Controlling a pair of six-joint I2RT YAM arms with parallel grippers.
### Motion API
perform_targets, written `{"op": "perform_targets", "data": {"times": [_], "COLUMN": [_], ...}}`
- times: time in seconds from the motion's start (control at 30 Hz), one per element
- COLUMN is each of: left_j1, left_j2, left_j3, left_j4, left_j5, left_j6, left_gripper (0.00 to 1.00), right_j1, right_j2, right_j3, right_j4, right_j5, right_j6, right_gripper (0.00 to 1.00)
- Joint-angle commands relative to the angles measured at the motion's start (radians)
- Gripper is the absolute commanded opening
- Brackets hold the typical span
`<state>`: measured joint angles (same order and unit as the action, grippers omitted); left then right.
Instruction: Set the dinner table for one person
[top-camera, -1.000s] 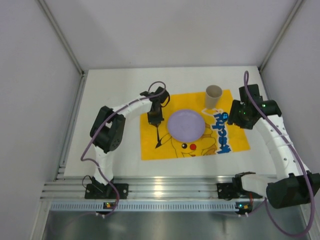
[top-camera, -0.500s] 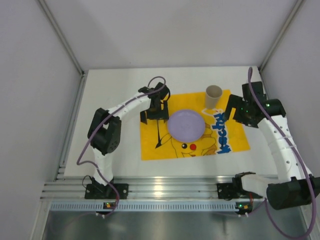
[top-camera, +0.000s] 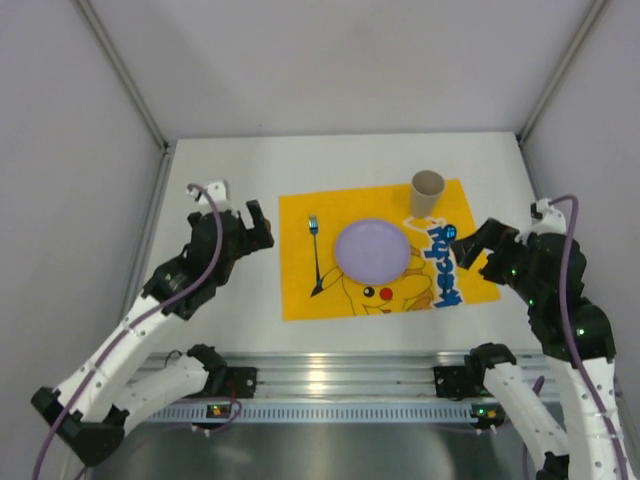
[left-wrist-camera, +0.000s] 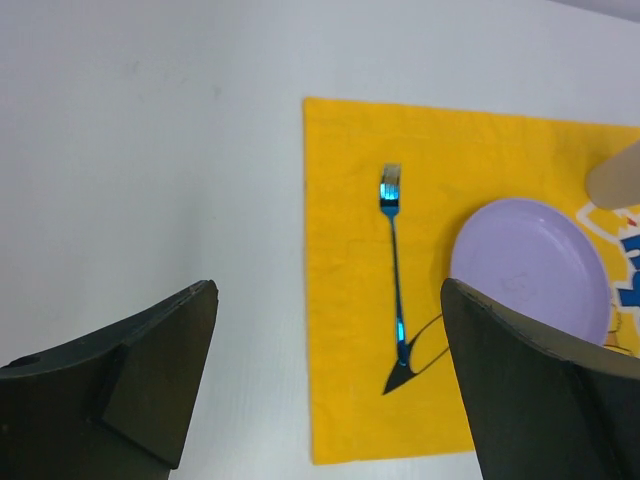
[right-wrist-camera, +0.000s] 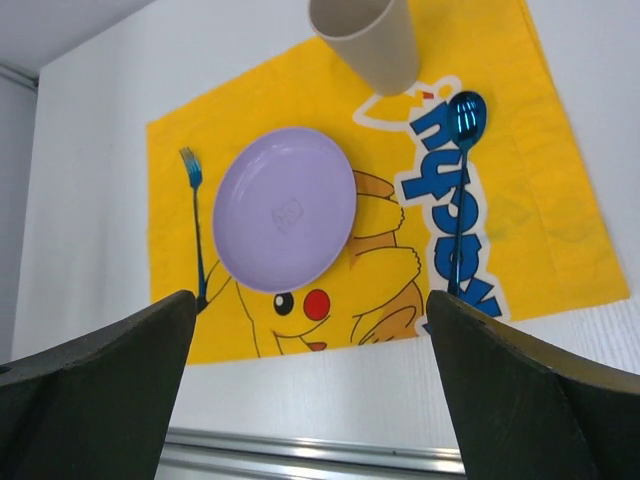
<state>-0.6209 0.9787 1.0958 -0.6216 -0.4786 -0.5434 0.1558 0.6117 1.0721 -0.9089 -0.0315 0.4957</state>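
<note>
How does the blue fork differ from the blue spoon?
The shiny blue fork lies left of the round lilac plate; the shiny blue spoon lies right of it. The fork ends in tines, the spoon in an oval bowl. Both lie flat on the yellow printed cloth mat.

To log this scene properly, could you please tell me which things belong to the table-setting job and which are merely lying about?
Belongs to the job: dinner table, yellow mat, purple plate, blue fork, blue spoon, beige cup.
Lying about: nothing loose that I can see; only the aluminium rail, a fixture.
</note>
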Motion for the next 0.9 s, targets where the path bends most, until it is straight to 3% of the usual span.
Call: {"op": "perform_targets", "data": {"times": [0.0,0.1,0.27,0.87], "left_j1": [-0.003,-0.003,-0.003,-0.003], "left_j2": [-0.199,-0.278,-0.219,-0.198], "left_j3": [-0.238,-0.287,-0.215,-0.298], "left_j4": [0.281,0.324,0.215,0.290], "left_j5": [-0.133,-0.214,-0.276,-0.272], "left_j6": [0.142,0.215,0.254,0.244], "left_gripper": [0.99,0.99,0.99,0.99], "right_j1": [0.001,-0.001,-0.001,-0.001], "right_j2": [-0.111,-0.188,-0.213,-0.135], "right_j3": [-0.110,-0.162,-0.182,-0.129], "right_j4": [0.068,0.088,0.088,-0.001], "right_j5": [0.013,0.028,0.062,0.159], "right_j6": [0.092,0.135,0.155,0.075], "right_gripper": [1.00,1.00,1.00,1.00]}}
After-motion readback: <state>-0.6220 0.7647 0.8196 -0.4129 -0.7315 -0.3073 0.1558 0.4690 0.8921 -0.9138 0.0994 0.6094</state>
